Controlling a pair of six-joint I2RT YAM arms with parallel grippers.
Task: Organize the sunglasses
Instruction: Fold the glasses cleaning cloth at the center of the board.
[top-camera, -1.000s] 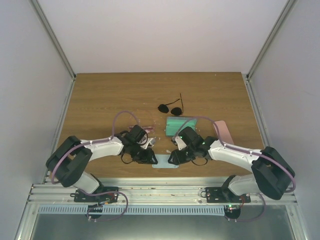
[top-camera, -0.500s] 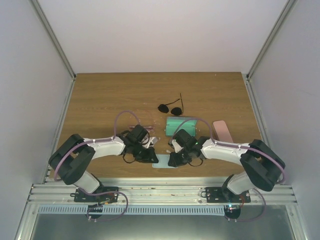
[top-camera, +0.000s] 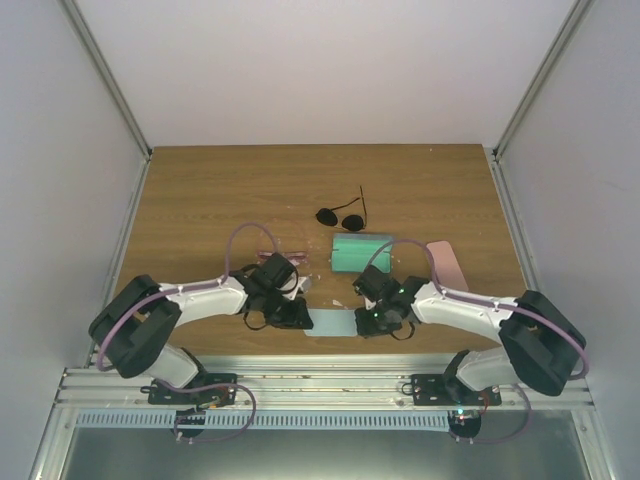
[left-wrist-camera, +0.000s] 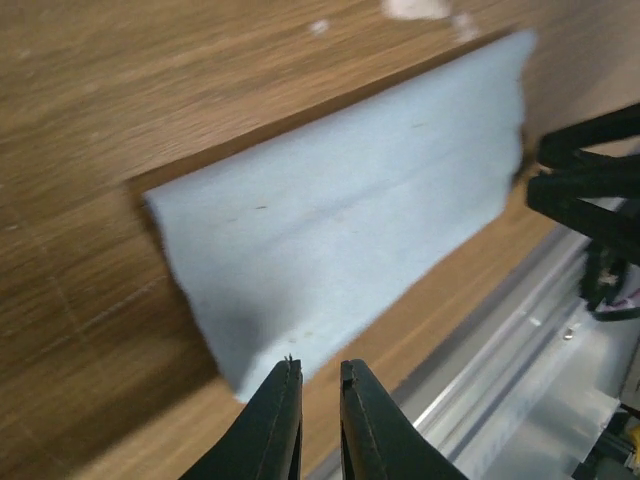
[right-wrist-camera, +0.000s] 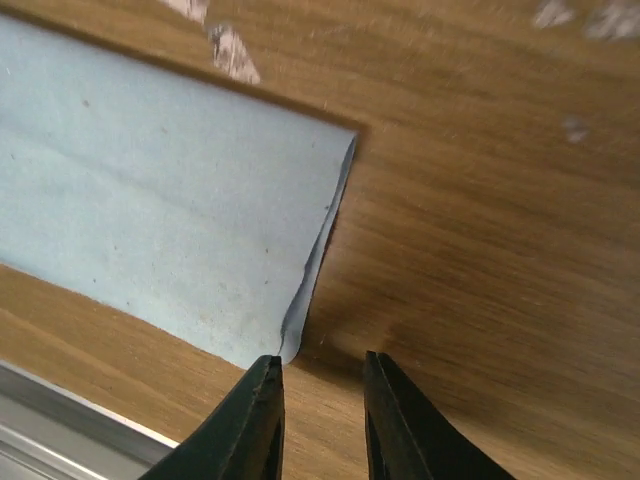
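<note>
The black sunglasses lie open at the table's middle back. The pink sunglasses lie behind my left wrist, partly hidden. Neither pair shows in the wrist views. My left gripper hovers low over the left near corner of the light blue cloth, its jaws a narrow gap apart and empty. My right gripper is open and empty at the cloth's right near corner, which shows two layers at its edge. The cloth lies flat on the wood.
An open case with a green lining lies behind my right gripper. A pink case lies right of it. The metal rail runs along the near table edge just in front of the cloth. Grey walls stand on both sides.
My right gripper has shifted right, off the cloth to its right corner, uncovering more of the cloth. My left gripper has barely moved. The sunglasses and cases have not moved.
</note>
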